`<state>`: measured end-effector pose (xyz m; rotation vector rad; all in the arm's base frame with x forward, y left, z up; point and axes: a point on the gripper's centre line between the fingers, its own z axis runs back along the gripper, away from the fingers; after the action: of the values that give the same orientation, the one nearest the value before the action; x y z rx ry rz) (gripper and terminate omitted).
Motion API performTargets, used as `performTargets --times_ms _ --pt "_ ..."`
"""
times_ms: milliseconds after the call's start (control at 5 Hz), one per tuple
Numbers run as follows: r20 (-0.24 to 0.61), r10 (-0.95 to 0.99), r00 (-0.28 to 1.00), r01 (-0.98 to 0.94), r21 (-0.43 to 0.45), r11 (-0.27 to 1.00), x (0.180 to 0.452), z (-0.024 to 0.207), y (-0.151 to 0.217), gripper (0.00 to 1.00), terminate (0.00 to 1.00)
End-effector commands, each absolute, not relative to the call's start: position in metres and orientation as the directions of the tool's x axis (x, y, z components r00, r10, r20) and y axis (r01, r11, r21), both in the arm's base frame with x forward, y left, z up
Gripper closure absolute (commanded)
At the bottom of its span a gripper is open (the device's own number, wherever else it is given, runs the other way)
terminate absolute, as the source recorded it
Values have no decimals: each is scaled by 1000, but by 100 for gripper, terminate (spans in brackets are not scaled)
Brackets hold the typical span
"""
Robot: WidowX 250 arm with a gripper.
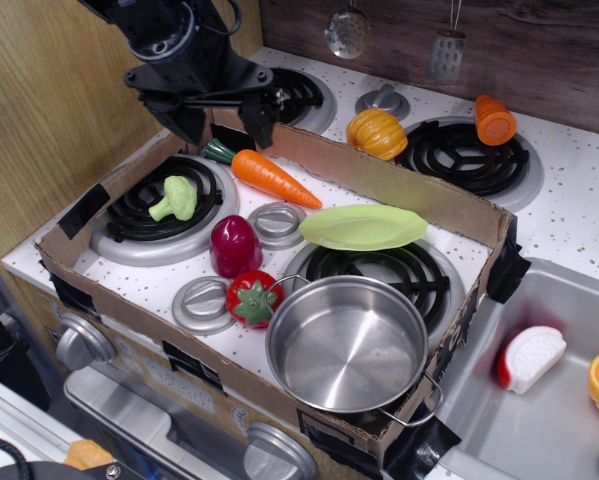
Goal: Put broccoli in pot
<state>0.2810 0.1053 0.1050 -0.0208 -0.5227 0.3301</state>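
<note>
Observation.image cuts off the arm at the upper-left edge, and the gripper [219, 122] hangs dark there over the box's [379, 178] back-left corner, its two fingers spread with nothing between them. Broccoli [175, 197] lies uncovered on the left burner [129, 232], below the gripper and clear of the carrot [269, 176]. Pot [347, 345] sits empty at lower center against the box's front wall, its near handle overhanging the edge.

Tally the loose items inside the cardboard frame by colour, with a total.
Green: 2, the broccoli and the plate
Orange: 1, the carrot
Red: 2, the tomato and a dark red vegetable
Steel: 1, the pot
Total: 6
</note>
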Motion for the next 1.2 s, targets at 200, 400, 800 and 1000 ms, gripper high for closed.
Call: performTargets --times_ms 200,400,800,1000 --pt "487 441 754 -459 -90 884 278 101 137 0 0" --pt "469 530 707 -523 -157 837 282 84 142 0 0" --pt "436 628 645 -631 -159 759 284 70 148 0 0" --pt "443 635 633 -648 -144 748 283 68 154 0 0"
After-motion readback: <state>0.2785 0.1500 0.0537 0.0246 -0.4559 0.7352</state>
